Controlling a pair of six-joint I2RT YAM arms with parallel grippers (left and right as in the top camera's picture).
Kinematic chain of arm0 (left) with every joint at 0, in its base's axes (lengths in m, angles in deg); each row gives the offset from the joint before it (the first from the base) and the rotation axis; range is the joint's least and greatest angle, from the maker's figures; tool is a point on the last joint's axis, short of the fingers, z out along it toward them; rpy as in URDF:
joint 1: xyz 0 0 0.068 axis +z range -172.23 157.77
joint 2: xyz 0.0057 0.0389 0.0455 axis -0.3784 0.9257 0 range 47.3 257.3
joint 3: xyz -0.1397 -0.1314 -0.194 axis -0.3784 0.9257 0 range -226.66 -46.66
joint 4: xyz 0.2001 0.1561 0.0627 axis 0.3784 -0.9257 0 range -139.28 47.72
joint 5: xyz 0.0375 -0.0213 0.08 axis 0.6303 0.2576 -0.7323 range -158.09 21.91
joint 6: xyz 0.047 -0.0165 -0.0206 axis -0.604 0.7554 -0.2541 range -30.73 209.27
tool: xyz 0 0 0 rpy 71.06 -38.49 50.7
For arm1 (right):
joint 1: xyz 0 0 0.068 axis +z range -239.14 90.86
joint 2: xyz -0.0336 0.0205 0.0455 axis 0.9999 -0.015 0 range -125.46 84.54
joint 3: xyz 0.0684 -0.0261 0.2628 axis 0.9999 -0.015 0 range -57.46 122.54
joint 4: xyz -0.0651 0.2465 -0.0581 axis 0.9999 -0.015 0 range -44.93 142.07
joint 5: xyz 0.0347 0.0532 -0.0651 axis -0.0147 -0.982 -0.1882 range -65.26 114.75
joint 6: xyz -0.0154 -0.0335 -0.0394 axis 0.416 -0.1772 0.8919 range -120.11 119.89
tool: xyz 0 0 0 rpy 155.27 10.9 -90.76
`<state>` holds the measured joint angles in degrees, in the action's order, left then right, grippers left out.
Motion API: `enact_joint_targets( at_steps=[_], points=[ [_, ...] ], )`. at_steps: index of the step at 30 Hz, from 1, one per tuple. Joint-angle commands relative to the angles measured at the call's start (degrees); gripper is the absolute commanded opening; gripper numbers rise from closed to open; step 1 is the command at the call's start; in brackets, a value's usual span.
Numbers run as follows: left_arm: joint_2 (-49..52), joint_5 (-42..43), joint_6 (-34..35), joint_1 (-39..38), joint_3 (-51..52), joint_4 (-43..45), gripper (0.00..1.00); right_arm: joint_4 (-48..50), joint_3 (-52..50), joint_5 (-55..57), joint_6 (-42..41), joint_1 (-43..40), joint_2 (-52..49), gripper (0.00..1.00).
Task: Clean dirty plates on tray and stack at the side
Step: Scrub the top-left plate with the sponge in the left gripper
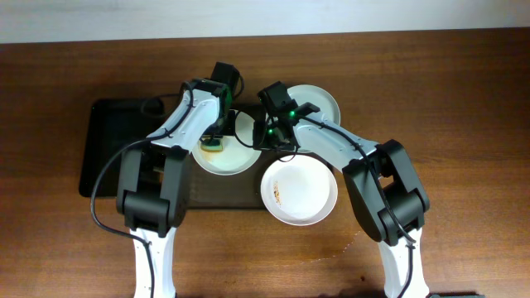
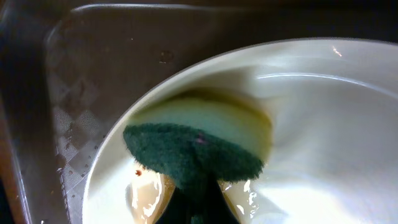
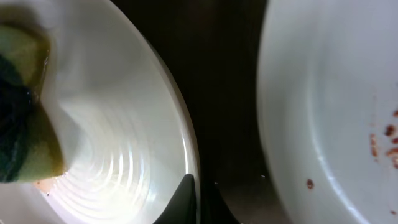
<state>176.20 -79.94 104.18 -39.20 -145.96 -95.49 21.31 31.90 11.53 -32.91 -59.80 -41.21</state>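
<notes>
Left gripper clamps a folded sponge, scratchy green pad over soft yellow foam, pressed into a glossy round white plate on the brown textured tray. Right gripper pinches that plate's thin rim, jaws nearly closed. Just beside it lies a smeared plate.

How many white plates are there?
3. The middle plate lies under the sponge, the front plate nearest the robot, the back plate farthest away. None looks hidden.
</notes>
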Motion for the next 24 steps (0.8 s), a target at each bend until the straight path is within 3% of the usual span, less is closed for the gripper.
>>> enact_joint_targets(
  at_steps=[1, 3, 6, 7, 10, 13, 14, 16, 17, 21, 24],
  points=[
    [2.89, 24.72, -12.04, 0.13, 0.35, -0.63, 0.01, -0.55, 0.52, -0.09, 1.01, -0.13, -1.11, 0.04],
    [2.89, 34.36, -11.98, 0.83, 0.35, -0.09, 0.01, -0.52, 0.52, -0.09, 1.01, -0.13, -1.11, 0.04],
    [2.89, 36.46, -11.74, 2.25, 0.35, 2.27, 0.01, -0.55, 0.52, -0.09, 1.01, -0.13, -1.11, 0.04],
    [2.89, 34.62, -10.56, 3.06, 0.35, 2.95, 0.01, -0.57, 0.52, -0.09, 1.01, -0.13, -1.11, 0.04],
    [2.89, 17.07, 0.46, 5.31, 0.35, 1.20, 0.01, -0.52, 0.52, -1.25, 0.98, -0.13, -1.11, 0.04],
    [2.89, 16.92, 0.26, 8.44, 0.35, -1.16, 0.01, 2.32, -1.29, -10.43, 0.98, -1.49, -1.90, 0.04],
    [2.89, 20.81, -3.54, 9.77, 0.37, -1.68, 0.01, 2.60, -1.66, -13.35, 1.01, -2.47, -2.27, 0.04],
    [2.89, 37.09, -17.81, 14.16, 0.37, -4.50, 0.01, 4.68, -3.34, -16.37, 1.46, -4.04, -2.36, 0.04],
    [2.89, 39.47, -21.44, 15.15, 0.37, -6.29, 0.01, 4.70, -3.34, -16.39, 1.46, -4.02, -2.36, 0.04],
    [2.89, 39.95, -30.23, 17.59, 0.37, -13.46, 0.01, 5.27, -3.34, -16.35, 1.46, -4.02, -2.36, 0.04],
    [2.89, 40.02, -30.82, 17.84, 0.37, -14.51, 0.01, 5.27, -3.34, -16.35, 1.46, -4.02, -2.36, 0.04]
  ],
)
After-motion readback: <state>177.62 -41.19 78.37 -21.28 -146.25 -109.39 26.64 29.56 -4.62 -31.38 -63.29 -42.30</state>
